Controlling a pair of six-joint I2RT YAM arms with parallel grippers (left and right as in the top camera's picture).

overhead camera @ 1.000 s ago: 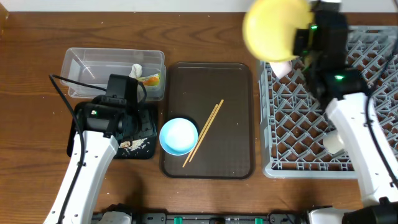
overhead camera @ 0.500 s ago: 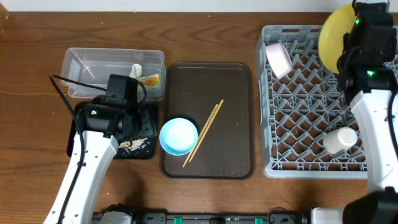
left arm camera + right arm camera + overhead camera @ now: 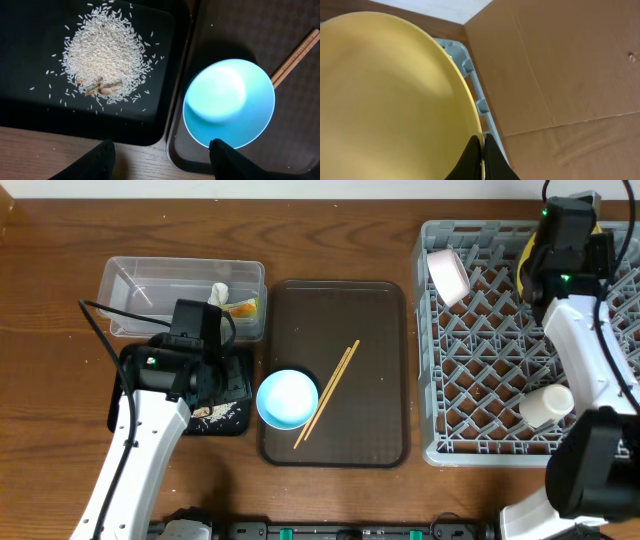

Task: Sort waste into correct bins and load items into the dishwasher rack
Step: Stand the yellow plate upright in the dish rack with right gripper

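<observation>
Nearest, the round blue bowl (image 3: 288,399) and wooden chopsticks (image 3: 327,394) lie unloaded on the brown plastic tray (image 3: 370,330), left claw (image 3: 162,150) spread empty above; farther off, right claw (image 3: 481,150) pinches the yellow round plate (image 3: 385,100) over the grey lattice dishwasher rack (image 3: 480,360).

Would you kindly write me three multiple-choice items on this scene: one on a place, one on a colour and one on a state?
1. Where does the blue bowl sit? A in the rack; B on the brown tray; C in the clear tub.
2. What colour is the plate in the right pincer? A yellow; B red; C green.
3. How does the left pincer stand? A shut on the bowl; B shut on the chopsticks; C open, holding nothing.
Answers: 1 B, the bowl rests at the tray's left edge; 2 A, yellow fills the right wrist view; 3 C, its fingers stand wide apart, gripping nothing.
</observation>
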